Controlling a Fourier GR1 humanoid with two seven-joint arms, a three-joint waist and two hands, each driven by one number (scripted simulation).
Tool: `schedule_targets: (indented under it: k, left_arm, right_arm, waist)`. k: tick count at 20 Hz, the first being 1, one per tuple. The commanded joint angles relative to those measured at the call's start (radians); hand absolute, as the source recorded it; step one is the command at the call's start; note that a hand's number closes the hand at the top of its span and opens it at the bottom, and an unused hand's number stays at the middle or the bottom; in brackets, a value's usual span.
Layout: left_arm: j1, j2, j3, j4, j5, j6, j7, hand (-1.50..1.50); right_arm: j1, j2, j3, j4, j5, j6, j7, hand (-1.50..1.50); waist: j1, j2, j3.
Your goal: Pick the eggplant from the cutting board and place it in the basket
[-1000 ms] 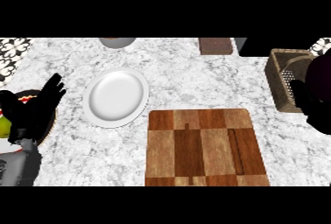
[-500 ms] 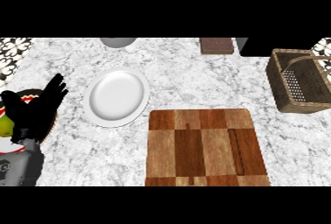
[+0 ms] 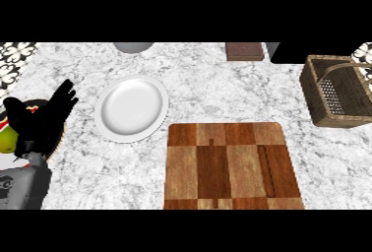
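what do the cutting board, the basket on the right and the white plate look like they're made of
The rectangular brown cutting board looks like wood: alternating light and dark grained blocks. The brown handled basket looks like woven wicker, with a mesh-like wall. The white oval plate seems to be glazed ceramic, smooth with a soft sheen, though plastic is possible.

White-grey marble counter carries a wooden cutting board at front center, w/ a white plate just left of it & further back. Wicker basket sits at right edge; a brown block and a grey round item are along the back edge.
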Motion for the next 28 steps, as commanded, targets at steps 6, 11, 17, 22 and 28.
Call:
schedule_targets:
  k: [6, 11, 17, 22, 28]
  left_arm:
    - [-0.014, -0.019, 0.000, 0.030, -0.002, -0.004, -0.018, 0.00]
    - [0.085, -0.013, -0.010, -0.087, -0.014, -0.005, 0.011, 0.00]
    - [0.022, 0.005, 0.018, 0.017, -0.006, -0.023, -0.057, 0.00]
    - [0.029, 0.009, 0.031, 0.015, 0.008, -0.025, -0.031, 0.00]
    - [0.026, 0.011, 0.034, 0.007, 0.003, -0.017, -0.013, 0.00]
  right_arm:
    - [-0.050, -0.050, 0.039, 0.270, 0.000, -0.115, -0.153, -1.50]
    - [-0.077, -0.064, -0.028, 0.279, -0.097, -0.120, -0.173, -1.50]
    - [-0.163, -0.147, -0.238, 0.433, -0.230, -0.184, -0.130, -1.50]
    - [-0.106, -0.298, -0.401, 0.545, -0.368, -0.096, -0.122, -1.50]
    - [-0.008, -0.535, -0.484, 0.793, -0.472, 0.145, -0.241, -1.50]
  waist:
    - [0.001, -0.002, 0.000]
    - [0.002, -0.006, 0.000]
    - [-0.004, -0.001, 0.000]
    - [-0.011, -0.002, 0.001]
    - [-0.009, 0.000, 0.001]
